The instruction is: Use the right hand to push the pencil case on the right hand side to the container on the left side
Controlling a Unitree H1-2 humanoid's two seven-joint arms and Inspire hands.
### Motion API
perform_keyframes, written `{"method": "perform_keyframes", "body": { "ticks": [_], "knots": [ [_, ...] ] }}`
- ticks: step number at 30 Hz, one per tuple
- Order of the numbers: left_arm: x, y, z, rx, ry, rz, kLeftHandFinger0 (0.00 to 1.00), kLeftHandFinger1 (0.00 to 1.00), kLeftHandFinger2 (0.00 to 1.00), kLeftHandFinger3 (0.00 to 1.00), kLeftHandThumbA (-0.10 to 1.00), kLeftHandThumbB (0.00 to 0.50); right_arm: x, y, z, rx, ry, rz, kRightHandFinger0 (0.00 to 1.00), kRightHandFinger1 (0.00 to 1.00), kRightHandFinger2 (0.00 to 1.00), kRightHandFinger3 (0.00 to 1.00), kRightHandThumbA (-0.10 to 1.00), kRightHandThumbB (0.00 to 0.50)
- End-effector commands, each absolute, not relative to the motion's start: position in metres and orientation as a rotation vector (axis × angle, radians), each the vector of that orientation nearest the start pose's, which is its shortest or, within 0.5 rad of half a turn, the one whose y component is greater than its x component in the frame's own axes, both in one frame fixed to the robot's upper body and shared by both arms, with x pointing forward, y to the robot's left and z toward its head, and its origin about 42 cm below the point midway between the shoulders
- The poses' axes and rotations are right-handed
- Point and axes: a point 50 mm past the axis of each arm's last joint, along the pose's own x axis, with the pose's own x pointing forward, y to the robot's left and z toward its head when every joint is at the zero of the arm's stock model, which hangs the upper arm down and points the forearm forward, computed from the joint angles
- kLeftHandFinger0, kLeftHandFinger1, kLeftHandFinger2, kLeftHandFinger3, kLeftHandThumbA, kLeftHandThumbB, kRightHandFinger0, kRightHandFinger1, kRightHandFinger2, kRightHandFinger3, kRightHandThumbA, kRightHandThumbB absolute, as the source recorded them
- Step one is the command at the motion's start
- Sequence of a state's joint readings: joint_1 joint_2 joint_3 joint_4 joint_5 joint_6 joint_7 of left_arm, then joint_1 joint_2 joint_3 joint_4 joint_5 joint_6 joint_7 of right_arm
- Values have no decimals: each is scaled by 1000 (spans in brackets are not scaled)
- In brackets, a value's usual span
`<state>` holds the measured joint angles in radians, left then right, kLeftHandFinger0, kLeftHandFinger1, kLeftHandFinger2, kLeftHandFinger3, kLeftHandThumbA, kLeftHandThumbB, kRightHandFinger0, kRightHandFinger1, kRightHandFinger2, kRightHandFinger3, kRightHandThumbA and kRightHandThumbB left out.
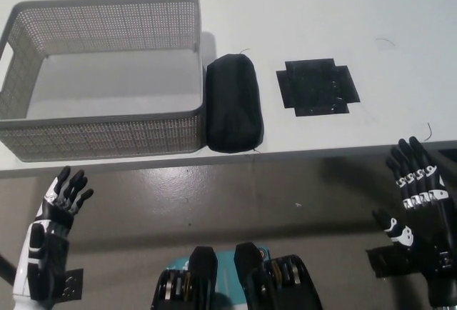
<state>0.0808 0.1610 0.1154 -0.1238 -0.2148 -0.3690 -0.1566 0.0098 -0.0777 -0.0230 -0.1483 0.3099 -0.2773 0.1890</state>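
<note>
The black right hand hangs at the lower right, below the near edge of the worktop, fingers spread and pointing up, holding nothing. Its fingertips reach about level with the worktop's edge and it is well apart from the pencil case. The white left hand rests at the lower left, also off the worktop, fingers apart and empty.

On the white worktop, a black cross-shaped patch lies flat to the right of centre. Left of it, with a strip of bare surface between, the black pencil case lies lengthwise from far to near, its near end close to the worktop's edge. Its left side sits just beside the right wall of the grey mesh container, which stands on the left side of the worktop; whether the two touch cannot be told.
</note>
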Motion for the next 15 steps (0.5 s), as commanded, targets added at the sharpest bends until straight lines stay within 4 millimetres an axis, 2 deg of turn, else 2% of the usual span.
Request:
{"method": "perform_keyframes", "body": {
  "ticks": [1,5,7,10,15],
  "knots": [
    [246,293,145,17,-461,-10,1000,1000,1000,1000,1000,424,269,-235,157,172,-473,173,1000,1000,1000,1000,1000,325],
    [243,291,144,9,-455,-8,1000,1000,1000,1000,1000,427,262,-237,153,161,-452,176,1000,1000,1000,1000,1000,331],
    [241,291,143,11,-457,-1,1000,1000,1000,1000,1000,422,260,-236,151,151,-443,180,1000,1000,1000,1000,1000,356],
    [239,290,143,10,-458,3,1000,1000,1000,1000,1000,423,254,-234,150,159,-425,184,1000,1000,1000,1000,1000,365],
    [234,290,136,-1,-441,1,1000,1000,1000,1000,1000,426,232,-230,137,172,-373,182,1000,1000,1000,1000,1000,353]
  ]
}}
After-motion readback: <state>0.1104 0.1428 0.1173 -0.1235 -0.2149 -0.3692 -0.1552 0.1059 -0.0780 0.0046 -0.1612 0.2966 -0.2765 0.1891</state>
